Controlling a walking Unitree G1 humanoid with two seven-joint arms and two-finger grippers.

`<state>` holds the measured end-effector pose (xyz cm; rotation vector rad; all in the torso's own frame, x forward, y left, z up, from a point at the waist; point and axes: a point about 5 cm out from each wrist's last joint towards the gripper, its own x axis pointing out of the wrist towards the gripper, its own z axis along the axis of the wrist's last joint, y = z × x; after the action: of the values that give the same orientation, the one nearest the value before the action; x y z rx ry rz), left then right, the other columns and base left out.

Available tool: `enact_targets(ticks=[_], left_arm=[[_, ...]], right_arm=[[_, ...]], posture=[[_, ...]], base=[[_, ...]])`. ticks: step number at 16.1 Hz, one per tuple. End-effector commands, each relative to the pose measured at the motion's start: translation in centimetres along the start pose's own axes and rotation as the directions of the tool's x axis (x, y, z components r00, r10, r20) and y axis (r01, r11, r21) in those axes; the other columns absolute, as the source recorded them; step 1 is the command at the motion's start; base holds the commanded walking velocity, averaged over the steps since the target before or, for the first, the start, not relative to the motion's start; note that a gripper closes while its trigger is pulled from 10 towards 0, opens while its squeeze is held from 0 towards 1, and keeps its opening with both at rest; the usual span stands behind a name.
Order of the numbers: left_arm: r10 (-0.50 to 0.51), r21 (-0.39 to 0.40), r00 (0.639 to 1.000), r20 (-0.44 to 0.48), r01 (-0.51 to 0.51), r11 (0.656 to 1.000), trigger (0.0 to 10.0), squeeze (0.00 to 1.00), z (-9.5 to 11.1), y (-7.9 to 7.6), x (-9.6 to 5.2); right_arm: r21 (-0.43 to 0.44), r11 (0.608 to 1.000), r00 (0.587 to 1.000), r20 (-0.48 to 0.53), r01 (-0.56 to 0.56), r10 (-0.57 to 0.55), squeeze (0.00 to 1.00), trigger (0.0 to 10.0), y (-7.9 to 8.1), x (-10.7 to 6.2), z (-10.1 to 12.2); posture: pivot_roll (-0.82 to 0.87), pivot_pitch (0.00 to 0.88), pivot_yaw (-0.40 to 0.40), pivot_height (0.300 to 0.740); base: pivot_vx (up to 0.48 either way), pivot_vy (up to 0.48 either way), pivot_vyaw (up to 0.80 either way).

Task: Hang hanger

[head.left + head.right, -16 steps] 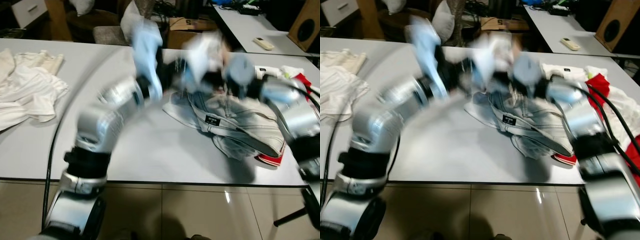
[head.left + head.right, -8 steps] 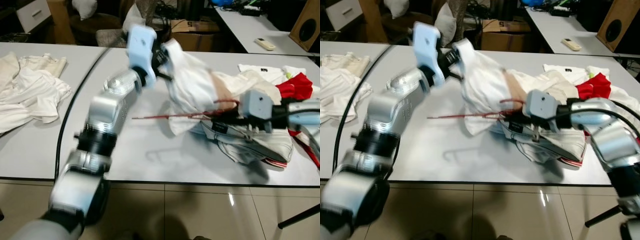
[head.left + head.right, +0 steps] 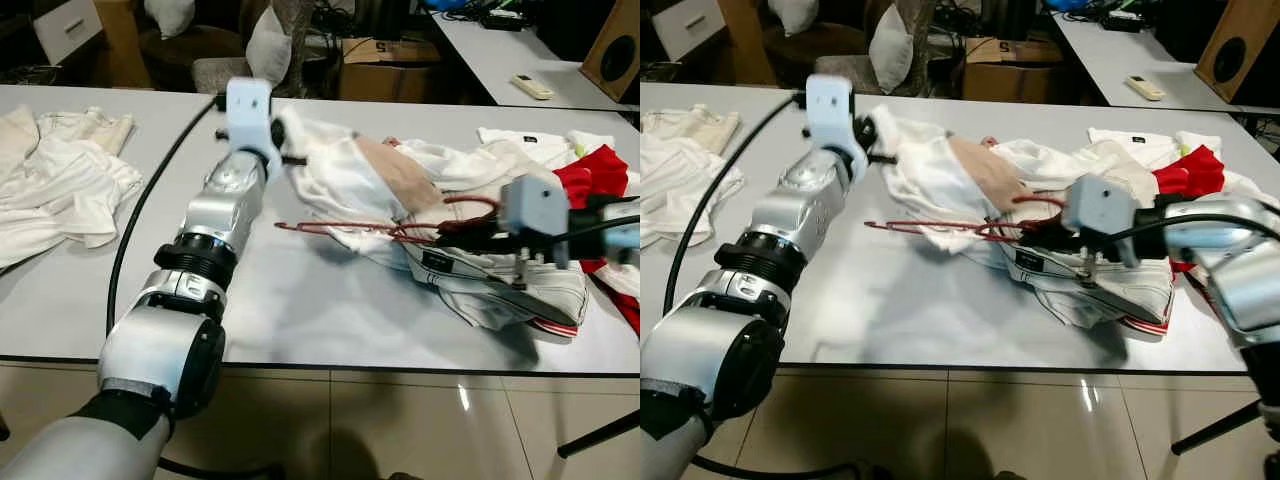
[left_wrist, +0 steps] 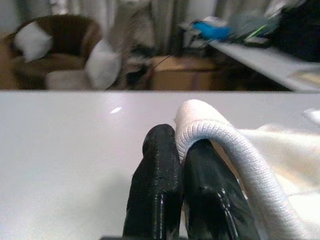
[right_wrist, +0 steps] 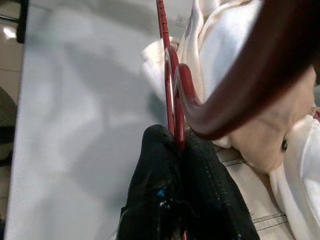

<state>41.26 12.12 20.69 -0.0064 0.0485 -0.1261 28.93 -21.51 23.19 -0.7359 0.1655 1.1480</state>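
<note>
A thin red wire hanger [image 3: 340, 229] lies level just above the white table [image 3: 300, 310], its hook end by my right gripper [image 5: 172, 136], which is shut on its wires. My left gripper [image 4: 176, 142] is shut on the ribbed edge of a white garment [image 3: 340, 175], holding it near the table's far side. The hanger's far arm passes in front of the garment's lower edge. A tan patch shows on the garment [image 3: 985, 175].
Pale jeans [image 3: 500, 290] lie heaped under my right arm, with red cloth [image 3: 590, 175] behind them. More white clothes [image 3: 50, 190] are piled at the far left. A second table with a remote [image 3: 527, 87] stands behind, beside a cardboard box [image 3: 375, 55].
My left gripper has come down and to the left with the garment's edge, so the cloth now spreads low. The right gripper has shifted slightly right with the hanger.
</note>
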Motion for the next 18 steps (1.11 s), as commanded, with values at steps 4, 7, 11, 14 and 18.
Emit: enact_targets(ticks=[4, 7, 11, 14, 18], left_arm=[[-0.045, 0.100, 0.997, -0.069, 0.052, 0.994, 10.0, 0.00, -2.6, -0.2, -0.2], [-0.052, 0.127, 0.991, -0.126, 0.068, 0.990, 10.0, 0.00, -4.7, 0.0, -0.7], [-0.416, 0.168, 0.896, -0.155, 0.439, 0.883, 10.0, 0.00, -5.9, -2.9, -1.8], [-0.684, 0.112, 0.721, -0.110, 0.693, 0.713, 10.0, 0.00, -5.9, -5.3, -4.5], [-0.875, 0.212, 0.462, -0.144, 0.878, 0.429, 10.0, 1.00, -4.4, -8.0, -9.7]], right_arm=[[0.027, 1.000, 0.988, 0.151, 0.014, -0.018, 0.00, 10.0, -1.1, -2.9, 3.4], [0.024, 1.000, 0.974, 0.227, 0.002, -0.007, 0.00, 10.0, -1.4, -4.9, 5.3], [0.089, 0.968, 0.929, 0.271, 0.235, -0.250, 0.00, 10.0, -3.7, -6.1, 5.8], [0.198, 0.891, 0.866, 0.224, 0.408, -0.447, 0.00, 10.0, -4.6, -5.6, 4.3], [0.357, 0.747, 0.756, 0.147, 0.560, -0.637, 0.00, 10.0, -4.3, -3.6, 2.5]], posture=[[-0.16, 0.000, 0.042, 0.740], [-0.16, 0.000, 0.039, 0.740], [-0.16, 0.000, 0.038, 0.740], [-0.15, 0.000, 0.042, 0.740], [-0.14, 0.000, 0.050, 0.740]], base=[[0.000, 0.000, 0.00], [0.000, 0.000, 0.00], [0.000, 0.000, 0.00], [0.000, 0.000, 0.00], [0.000, 0.000, 0.00]])
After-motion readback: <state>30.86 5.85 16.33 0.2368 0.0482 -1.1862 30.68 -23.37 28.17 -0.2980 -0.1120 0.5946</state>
